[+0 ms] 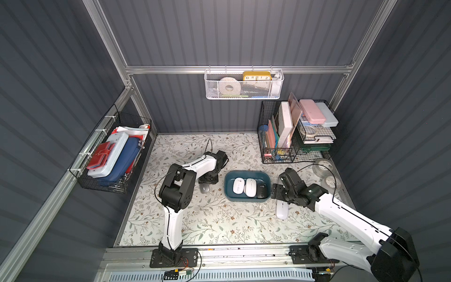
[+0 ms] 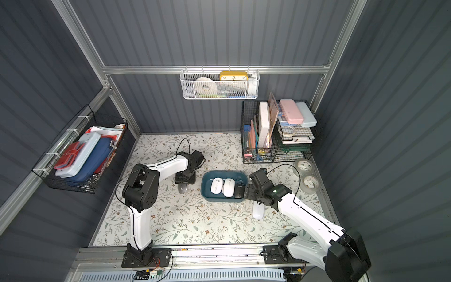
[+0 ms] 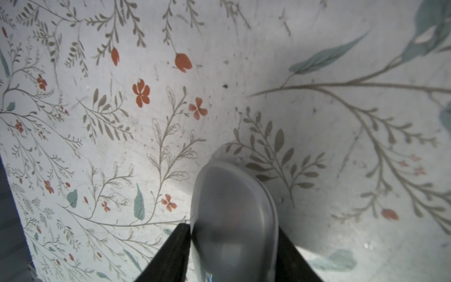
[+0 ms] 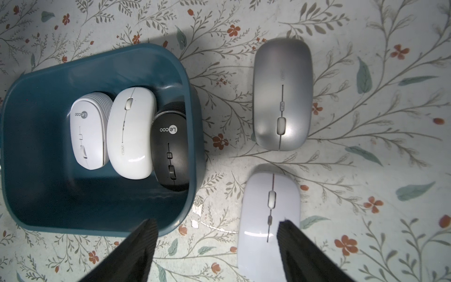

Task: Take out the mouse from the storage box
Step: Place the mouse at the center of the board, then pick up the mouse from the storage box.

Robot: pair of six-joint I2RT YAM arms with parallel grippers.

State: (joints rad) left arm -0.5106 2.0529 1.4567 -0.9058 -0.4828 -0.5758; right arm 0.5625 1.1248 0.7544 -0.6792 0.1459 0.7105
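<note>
The teal storage box [image 1: 246,199] [image 4: 36,171] sits mid-table and holds two white mice [image 1: 238,186] [image 4: 131,134] and a black mouse [image 1: 262,190] [image 4: 170,151]. Left of the box, a silver mouse [image 1: 204,188] [image 3: 234,214] rests on the floral table. My left gripper [image 1: 206,184] [image 3: 233,227] straddles it, one finger tight against each side; whether they press on it does not show. Right of the box, my right gripper [image 1: 277,193] [image 4: 217,229] hangs open over a white mouse [image 1: 281,210] [image 4: 271,219]. Another silver mouse [image 4: 283,95] lies beyond it.
Two clear tape rolls [image 1: 322,166] lie at the right edge. A black wire rack [image 1: 292,136] of stationery fills the back right corner. A white mesh basket [image 1: 244,85] hangs on the back wall and a black wire basket [image 1: 114,156] on the left wall.
</note>
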